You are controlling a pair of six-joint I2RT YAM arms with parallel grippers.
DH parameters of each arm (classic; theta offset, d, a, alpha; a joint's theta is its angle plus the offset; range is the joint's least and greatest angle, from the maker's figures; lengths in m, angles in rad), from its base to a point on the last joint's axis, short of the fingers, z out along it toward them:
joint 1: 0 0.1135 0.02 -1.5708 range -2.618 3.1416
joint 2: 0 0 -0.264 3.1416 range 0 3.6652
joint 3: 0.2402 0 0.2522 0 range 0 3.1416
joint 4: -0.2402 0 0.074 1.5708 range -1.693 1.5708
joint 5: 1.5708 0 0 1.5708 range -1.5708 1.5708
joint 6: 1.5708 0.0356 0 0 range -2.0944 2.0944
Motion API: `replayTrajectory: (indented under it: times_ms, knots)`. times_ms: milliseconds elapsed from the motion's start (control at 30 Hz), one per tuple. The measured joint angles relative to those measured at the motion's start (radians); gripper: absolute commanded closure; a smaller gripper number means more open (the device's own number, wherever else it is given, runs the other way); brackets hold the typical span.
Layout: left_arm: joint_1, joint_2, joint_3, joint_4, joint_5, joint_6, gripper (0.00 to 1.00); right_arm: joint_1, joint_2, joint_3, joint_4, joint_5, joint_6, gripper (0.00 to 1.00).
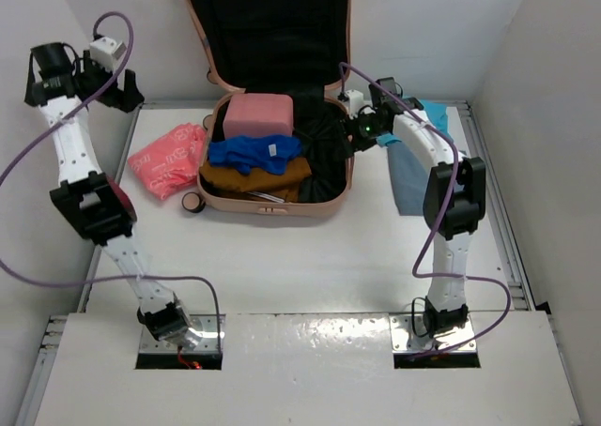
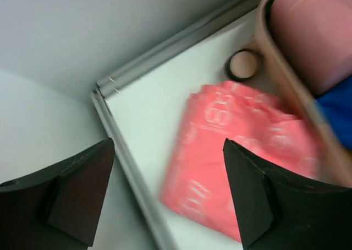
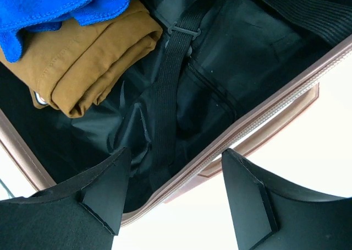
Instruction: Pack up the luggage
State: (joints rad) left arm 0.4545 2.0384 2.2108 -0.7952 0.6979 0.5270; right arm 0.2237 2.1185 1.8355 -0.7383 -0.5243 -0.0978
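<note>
The left gripper (image 2: 168, 170) and the right gripper (image 3: 176, 175) are being held open and empty, over a red bag (image 1: 169, 159) and the rim of the luggage (image 1: 282, 208), which is being packed, lid up, mid-table (pink pouch (image 1: 259, 116), blue cloth (image 1: 252, 152) and brown garment (image 1: 255, 176) in; the bag seemingly outstanding).

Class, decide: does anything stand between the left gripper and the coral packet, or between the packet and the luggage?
Nothing visible does. The left gripper, open, looks down on the coral packet, which lies on the table beside the open luggage.

light: bright, even | shadows: soft | blur: red bag (image 2: 242, 167), left wrist view
</note>
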Motion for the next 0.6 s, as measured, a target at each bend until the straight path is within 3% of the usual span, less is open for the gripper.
replayTrajectory:
  times_ms: [100, 133, 300, 467, 600]
  knots:
    - [-0.008, 0.232, 0.296, -0.145, 0.021, 0.194, 0.15, 0.007, 0.001, 0.010, -0.007, 0.001, -0.003, 0.33]
    - [-0.017, 0.279, 0.298, -0.183, 0.015, 0.261, 0.15, 0.010, 0.002, 0.017, -0.009, 0.001, -0.005, 0.33]
    - [-0.069, 0.411, 0.020, -0.305, -0.036, 0.464, 0.15, 0.020, 0.002, 0.035, -0.017, 0.002, -0.014, 0.33]
    - [-0.058, 0.497, 0.173, -0.272, -0.009, 0.448, 0.13, 0.035, 0.002, 0.037, -0.023, 0.001, -0.027, 0.33]
    - [-0.034, 0.488, 0.117, -0.168, -0.002, 0.445, 0.13, 0.053, 0.002, 0.037, -0.034, 0.001, -0.039, 0.33]
